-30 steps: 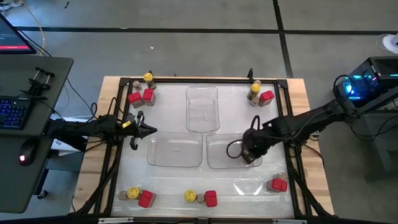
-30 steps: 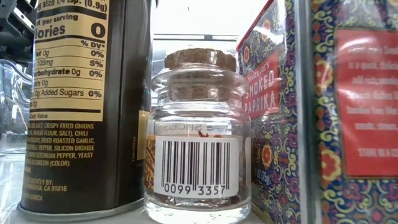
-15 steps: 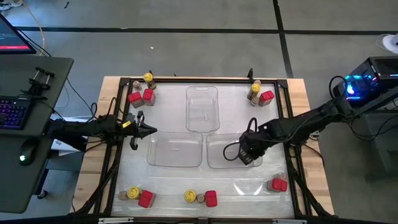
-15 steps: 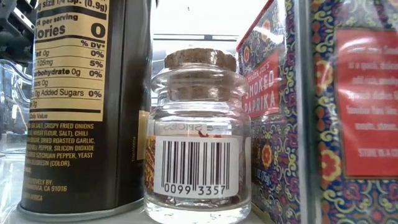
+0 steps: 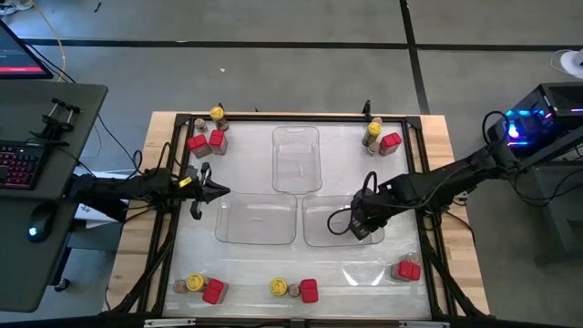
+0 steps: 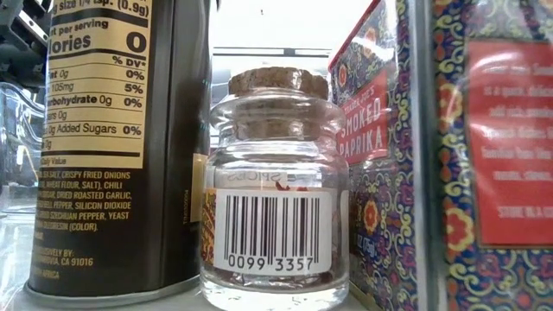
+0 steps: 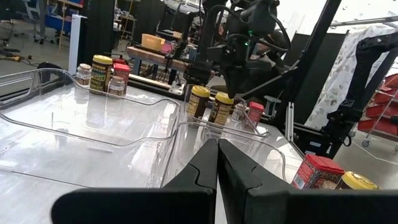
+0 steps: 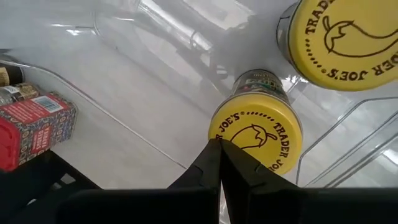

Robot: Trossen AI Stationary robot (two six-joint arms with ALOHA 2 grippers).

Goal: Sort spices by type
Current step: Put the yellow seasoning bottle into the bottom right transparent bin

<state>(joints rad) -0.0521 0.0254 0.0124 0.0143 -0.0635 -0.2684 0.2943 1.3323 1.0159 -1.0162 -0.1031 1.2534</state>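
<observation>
Spices (image 5: 204, 141) stand in small clusters round the table (image 5: 437, 137) edge, most of them outside the clear trays (image 5: 296, 159).

Right gripper (image 8: 219, 149): fingers pressed together, nothing between them. It hangs directly above a yellow-lidded jar (image 8: 256, 135) that stands inside the right-hand front tray (image 5: 321, 230). A second yellow-lidded jar (image 8: 339, 40) stands just beside the first in the same tray. In the right wrist view a red box (image 8: 34, 124) stands apart from them on the table, outside the tray. In the high view this gripper (image 5: 360, 225) sits over the tray's right part.

Left gripper (image 7: 217, 163): fingers closed against each other, holding nothing. It is raised well above the table at the left side (image 5: 208, 191), pointing across the trays and clear of every container.

Remaining clusters, high view: far left corner, one yellow lid with two red boxes; far right corner (image 5: 380, 137), yellow lid and red box; near left (image 5: 200, 288), near centre (image 5: 293, 290) and near right (image 5: 406, 270), mixed groups each including a red box.

Low view: a small cork-stoppered glass jar (image 6: 275, 186) stands between a dark labelled jar (image 6: 112, 142) and a patterned paprika box (image 6: 367, 130), just beside both.
</observation>
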